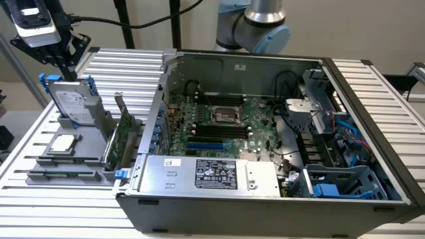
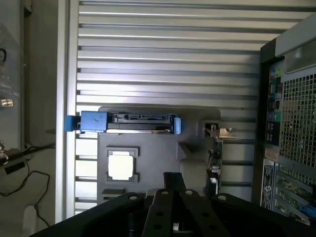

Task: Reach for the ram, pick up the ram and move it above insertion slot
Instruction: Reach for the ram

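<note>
The claw is seen in the upper left of the exterior view, hung in the air over the upright hard drive and its blue bracket. The claw is drawn together, and no contact with any part is made out. The ram is found at the lower left of that view, laid flat as a narrow green stick in the nearest groove of the grey holder, well apart from the claw. Between the ram and the hard drive a square processor chip is seated in the holder, and the larger expansion card is stood on edge at the holder's side nearest the open computer case. Inside the case the motherboard is exposed, with the dark memory slots lined up across its middle. Everything is carried on a slatted metal surface, and the arm is seen behind the case at the upper centre. In the wrist view the black body of the claw is seen over the holder, with the hard drive viewed edge-on, the processor chip near it, and the expansion card toward the case.
</note>
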Tool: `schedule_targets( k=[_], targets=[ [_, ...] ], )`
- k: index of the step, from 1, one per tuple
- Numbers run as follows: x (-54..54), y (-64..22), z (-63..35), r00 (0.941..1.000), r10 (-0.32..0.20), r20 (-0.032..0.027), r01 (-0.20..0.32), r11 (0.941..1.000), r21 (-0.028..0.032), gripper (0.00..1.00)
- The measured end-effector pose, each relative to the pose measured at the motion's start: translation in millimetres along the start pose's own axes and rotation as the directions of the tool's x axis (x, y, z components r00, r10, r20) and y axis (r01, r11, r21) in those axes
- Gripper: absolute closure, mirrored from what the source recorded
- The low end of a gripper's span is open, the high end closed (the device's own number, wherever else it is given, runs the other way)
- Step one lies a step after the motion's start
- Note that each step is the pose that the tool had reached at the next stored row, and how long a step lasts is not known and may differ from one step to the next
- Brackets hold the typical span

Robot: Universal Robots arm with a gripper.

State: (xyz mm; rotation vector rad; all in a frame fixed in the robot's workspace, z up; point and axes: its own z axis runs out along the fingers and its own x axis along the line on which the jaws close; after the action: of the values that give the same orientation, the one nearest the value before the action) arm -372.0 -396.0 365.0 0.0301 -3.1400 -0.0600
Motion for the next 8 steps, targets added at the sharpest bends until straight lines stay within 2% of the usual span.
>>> schedule_targets(
  k=[3, 8],
  targets=[
    [0.2, -2.2, -0.2, 1.0000, 0.000, -0.0003, 0.000, 1.0000, 0.0001, 0.89],
    [3.2, -24.1, 0.0, 1.0000, 0.000, 0.0000, 0.000, 1.0000, -0.0001, 0.89]
  ],
)
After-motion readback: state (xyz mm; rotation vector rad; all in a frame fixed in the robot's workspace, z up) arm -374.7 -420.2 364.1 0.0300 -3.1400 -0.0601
